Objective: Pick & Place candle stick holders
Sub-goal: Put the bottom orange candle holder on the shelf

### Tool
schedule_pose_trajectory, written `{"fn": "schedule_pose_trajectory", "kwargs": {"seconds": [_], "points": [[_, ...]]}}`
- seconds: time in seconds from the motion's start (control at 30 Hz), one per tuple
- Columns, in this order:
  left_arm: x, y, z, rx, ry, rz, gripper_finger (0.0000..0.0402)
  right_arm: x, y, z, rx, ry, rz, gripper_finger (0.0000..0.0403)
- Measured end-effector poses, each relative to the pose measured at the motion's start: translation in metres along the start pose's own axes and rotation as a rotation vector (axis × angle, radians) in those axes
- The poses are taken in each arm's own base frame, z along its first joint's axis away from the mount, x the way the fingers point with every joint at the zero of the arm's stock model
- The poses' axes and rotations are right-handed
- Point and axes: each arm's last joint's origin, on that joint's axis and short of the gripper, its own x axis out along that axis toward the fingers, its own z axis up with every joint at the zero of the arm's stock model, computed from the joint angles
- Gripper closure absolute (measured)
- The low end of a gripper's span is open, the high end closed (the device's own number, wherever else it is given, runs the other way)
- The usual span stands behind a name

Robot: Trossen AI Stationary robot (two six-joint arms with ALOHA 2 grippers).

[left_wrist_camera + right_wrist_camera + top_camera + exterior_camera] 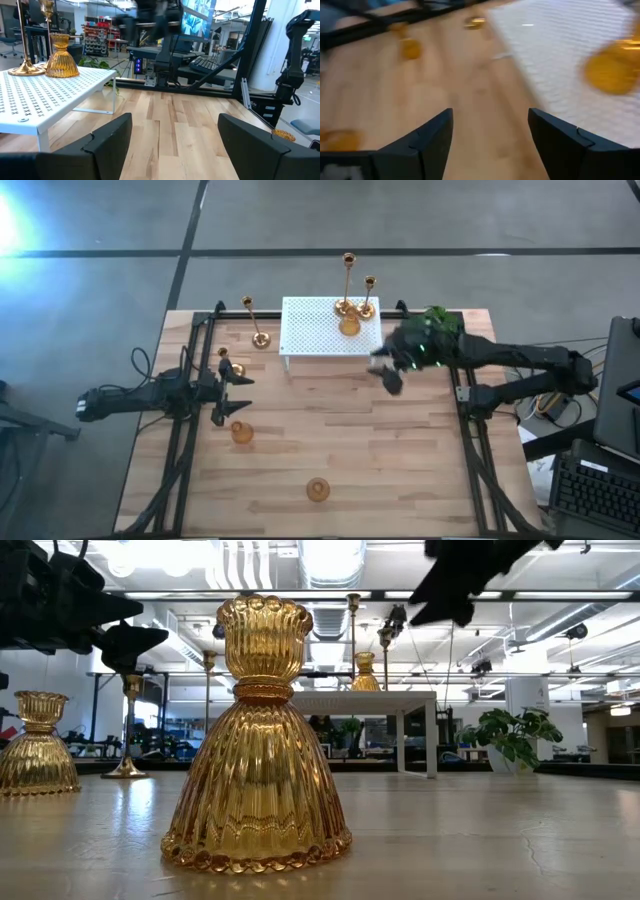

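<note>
1. Three holders on the white stand [322,328]: tall stem [348,280], shorter stem [368,295], squat one [349,326]. Four more on the surface [400,460]: a stem [253,320] left of the stand, a small one [224,363] beside the left pincer [232,393], two squat ones [242,432] [317,490] nearer the front.
2. Right pincer [388,370] spread, empty, hanging just off the right front corner of the stand. Risk: striking the stand's edge on a low swing, shaking the three holders; the tall stem probably tips first, being thin on a small base.
3. Right wrist view heavily smeared, suggesting quick motion. Risk: poor aim, with a finger [415,145] pushing a holder instead of closing around it.
4. Left pincer spread, empty, above the left side of the surface. Risk: knocking the small holder close by when descending or turning.
5. Squat holders ribbed, glossy, wide below and narrow at the waist. Risk: slipping from the pincer if taken at the skirt; the waist seems safer.
6. Plant [438,325] beside the right arm. Risk: leaves catching on the arm and being dragged.
</note>
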Motion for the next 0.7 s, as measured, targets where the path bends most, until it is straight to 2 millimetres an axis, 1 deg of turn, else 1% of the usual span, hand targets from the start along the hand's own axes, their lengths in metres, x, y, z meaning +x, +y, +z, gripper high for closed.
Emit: {"fn": "schedule_pose_trajectory", "kwargs": {"seconds": [0.17,0.3,0.37,0.47,0.53,0.63,0.7], "points": [[0.000,0.000,0.000,0.000,0.000,0.000,0.0101,-0.017,0.053,-0.014,-0.040,-0.006,0.178,0.0173],[0.000,0.000,0.000,0.000,0.000,0.000,0.0101,-0.025,0.092,-0.030,-0.080,-0.008,0.217,0.0184],[0.000,0.000,0.000,0.000,0.000,0.000,0.0101,-0.027,0.109,-0.042,-0.096,0.007,0.219,0.0187],[0.000,0.000,0.000,0.000,0.000,0.000,0.0101,-0.023,0.134,-0.064,-0.127,0.025,0.215,0.0191],[0.000,0.000,0.000,0.000,0.000,0.000,0.0101,-0.015,0.149,-0.083,-0.144,0.037,0.205,0.0193],[0.000,0.000,0.000,0.000,0.000,0.000,0.0101,0.003,0.168,-0.109,-0.160,0.045,0.203,0.0193],[0.000,0.000,0.000,0.000,0.000,0.000,0.0101,0.018,0.177,-0.122,-0.173,0.051,0.206,0.0193]]}}
